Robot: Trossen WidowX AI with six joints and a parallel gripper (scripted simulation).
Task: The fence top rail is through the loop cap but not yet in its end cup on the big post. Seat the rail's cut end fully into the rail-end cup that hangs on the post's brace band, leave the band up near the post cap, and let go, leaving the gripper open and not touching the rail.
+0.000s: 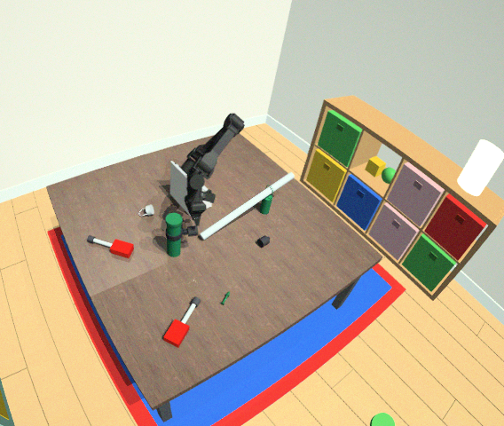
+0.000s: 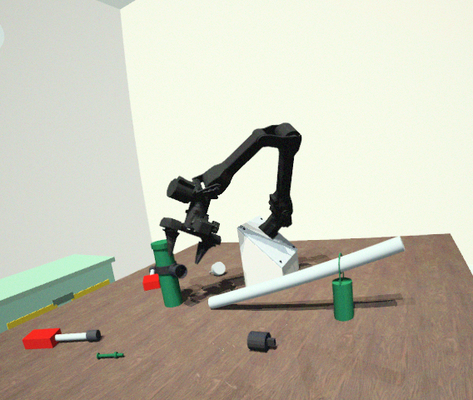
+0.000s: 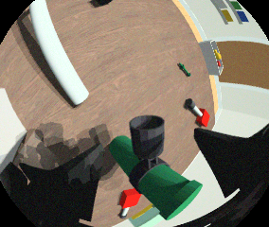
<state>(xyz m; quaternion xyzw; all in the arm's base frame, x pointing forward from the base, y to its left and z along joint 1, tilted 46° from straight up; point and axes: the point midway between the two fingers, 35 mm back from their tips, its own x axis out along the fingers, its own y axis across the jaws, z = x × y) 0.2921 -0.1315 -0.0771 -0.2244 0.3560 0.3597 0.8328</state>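
The big green post stands left of the robot base. A dark brace band rings it a little below the cap, and the dark rail-end cup hangs on it, empty. The white rail slants up through the loop on the small green post. Its cut end rests on the table, apart from the cup. My gripper is open and empty, just above the cup.
The white robot base stands behind the rail. A spare dark cup, a small green bolt, two red-handled tools and a small white fitting lie on the table.
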